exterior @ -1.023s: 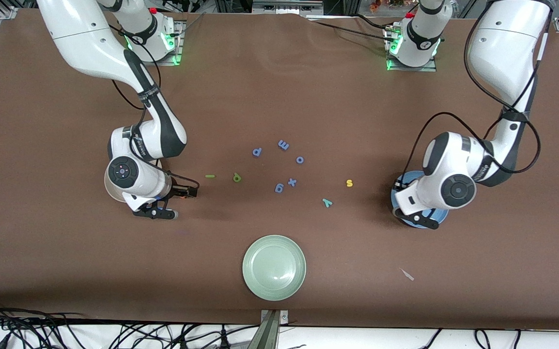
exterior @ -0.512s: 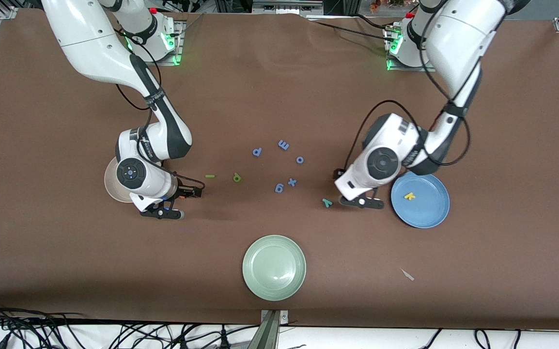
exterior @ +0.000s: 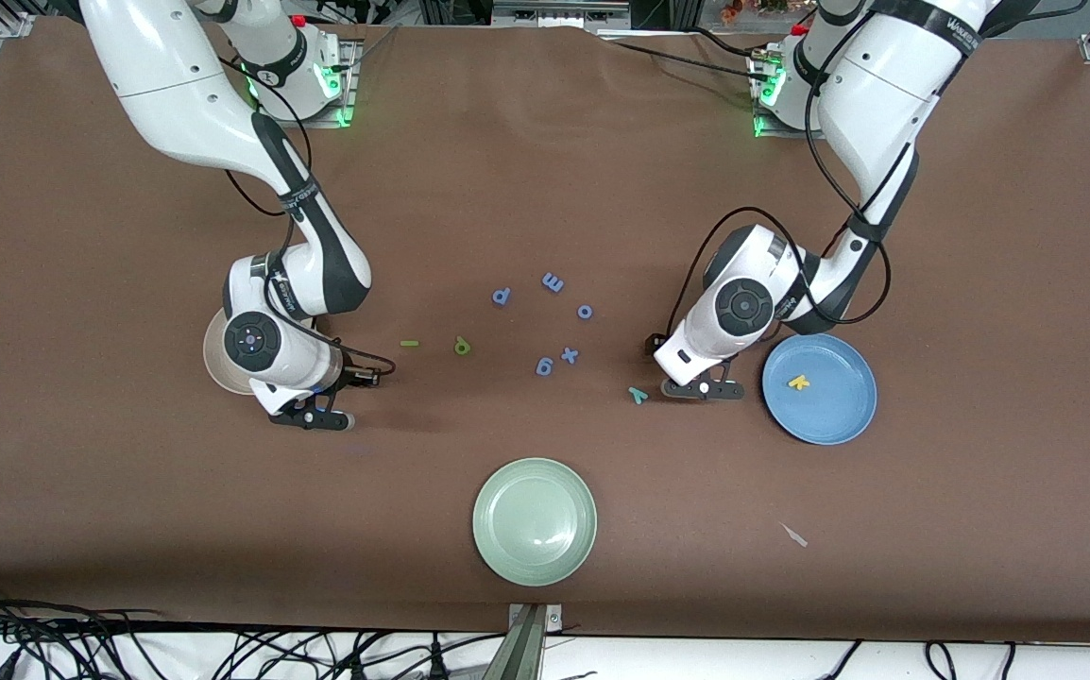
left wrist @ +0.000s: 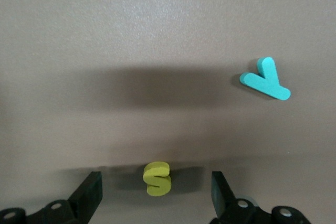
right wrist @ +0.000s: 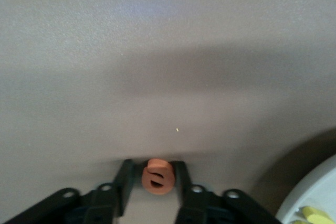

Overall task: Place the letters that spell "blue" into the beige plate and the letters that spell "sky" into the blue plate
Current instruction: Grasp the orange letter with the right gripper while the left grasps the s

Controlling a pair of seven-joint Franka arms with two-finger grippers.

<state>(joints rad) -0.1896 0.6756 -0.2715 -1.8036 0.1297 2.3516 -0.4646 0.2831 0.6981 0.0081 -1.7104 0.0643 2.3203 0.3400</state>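
My left gripper (left wrist: pixel 156 180) is low over the table and open, with the yellow "s" (left wrist: pixel 157 178) lying between its fingers, untouched. The teal "y" (left wrist: pixel 265 80) lies close by. In the front view this gripper (exterior: pixel 701 388) is beside the blue plate (exterior: pixel 838 420), which holds the yellow "k" (exterior: pixel 798 382); the "s" is hidden under the hand. My right gripper (right wrist: pixel 153 170) is closing on the orange "e" (right wrist: pixel 157 177) at table height, beside the beige plate (right wrist: pixel 321 192) holding a yellow letter (right wrist: pixel 313 215). The green "l" (exterior: pixel 410 343) and olive "b" (exterior: pixel 462 347) lie on the table.
Several blue-purple letters (exterior: pixel 553 281) are scattered mid-table, farther from the front camera than the teal "y" (exterior: pixel 638 395). A pale green plate (exterior: pixel 535 534) sits near the front edge. A small scrap (exterior: pixel 794 535) lies toward the left arm's end.
My left arm swung from over the blue plate to the "s", uncovering the "k" in the plate. My right gripper's fingers began closing on the orange "e".
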